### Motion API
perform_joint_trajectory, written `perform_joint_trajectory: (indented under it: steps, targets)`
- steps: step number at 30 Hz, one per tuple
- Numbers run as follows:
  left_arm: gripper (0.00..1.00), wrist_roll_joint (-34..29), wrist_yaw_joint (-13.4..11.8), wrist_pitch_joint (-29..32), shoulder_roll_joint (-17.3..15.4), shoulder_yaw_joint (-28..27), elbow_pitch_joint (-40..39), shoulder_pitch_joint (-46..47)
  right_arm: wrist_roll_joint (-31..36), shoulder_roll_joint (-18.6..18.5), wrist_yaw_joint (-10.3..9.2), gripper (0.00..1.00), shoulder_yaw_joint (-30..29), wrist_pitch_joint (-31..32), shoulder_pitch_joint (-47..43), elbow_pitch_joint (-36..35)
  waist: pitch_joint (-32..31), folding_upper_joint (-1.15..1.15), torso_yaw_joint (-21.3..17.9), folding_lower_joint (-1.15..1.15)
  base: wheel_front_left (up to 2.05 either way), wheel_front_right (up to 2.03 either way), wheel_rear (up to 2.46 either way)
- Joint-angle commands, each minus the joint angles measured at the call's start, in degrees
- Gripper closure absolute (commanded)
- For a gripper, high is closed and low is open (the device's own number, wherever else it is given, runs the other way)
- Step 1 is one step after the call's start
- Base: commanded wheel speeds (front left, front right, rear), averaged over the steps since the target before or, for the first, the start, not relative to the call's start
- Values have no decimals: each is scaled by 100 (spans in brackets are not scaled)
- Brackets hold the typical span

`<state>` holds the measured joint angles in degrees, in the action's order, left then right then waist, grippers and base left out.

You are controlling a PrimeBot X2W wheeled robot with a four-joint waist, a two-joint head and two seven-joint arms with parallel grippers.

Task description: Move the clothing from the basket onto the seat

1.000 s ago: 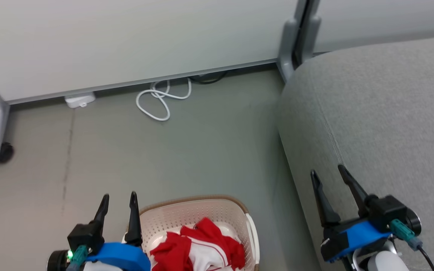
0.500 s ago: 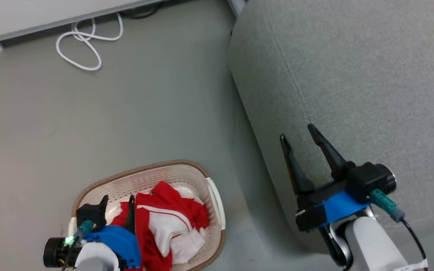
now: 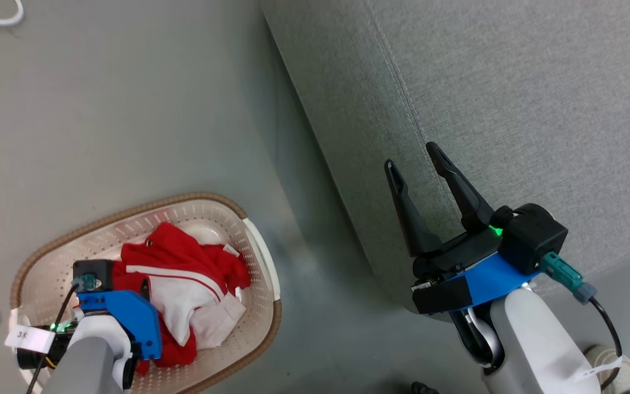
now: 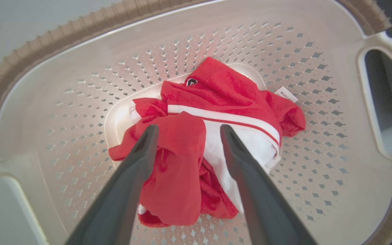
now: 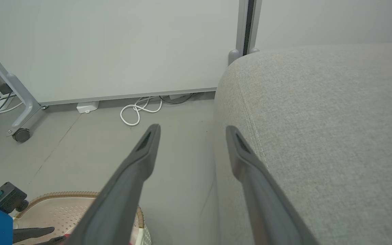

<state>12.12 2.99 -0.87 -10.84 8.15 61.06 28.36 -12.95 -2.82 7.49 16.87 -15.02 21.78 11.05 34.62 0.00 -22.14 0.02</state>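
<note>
The cream basket stands on the floor at the lower left of the head view. The clothing lies bunched inside: a plain red piece in front, a red and white striped piece behind it. My left gripper points down into the basket, open, its fingertips straddling the plain red piece just above the fabric. My right gripper hangs open and empty at the left edge of the grey seat. In the right wrist view the seat is on the right and the basket rim at the lower left.
Grey floor runs between basket and seat. A looped white cable lies by the wall panel, with a white box beside it. A grey frame leg on a caster stands to the far left.
The head camera has tilted down and turned, shifting the whole picture. My left gripper has dropped from beside the basket's rim into it, over the clothing. Both grippers stay open.
</note>
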Motion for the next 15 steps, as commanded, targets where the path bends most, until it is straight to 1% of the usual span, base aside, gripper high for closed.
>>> perform_joint_trajectory:
  steps: [1,3,7,10,15]
  targets:
    - [0,7,-59,71,-44,-12,72,136,-47,-11,1,0,27,-21,106,-50,109,0,23,-2,0,0,0]
    - [0,-33,-129,216,-86,29,217,273,-112,-13,1,0,73,-21,139,-114,252,0,-28,-2,0,0,0]
    - [0,-23,-386,478,-119,11,477,480,-213,-11,1,0,204,-22,199,-245,458,0,-109,-2,0,0,0]
    - [0,-1,-418,571,-109,35,583,604,-257,-13,1,0,285,-21,219,-335,599,0,-157,-2,0,0,0]
    - [0,-58,-531,773,-260,106,731,837,-319,-12,1,0,373,-22,263,-466,916,0,-222,-2,0,0,0]
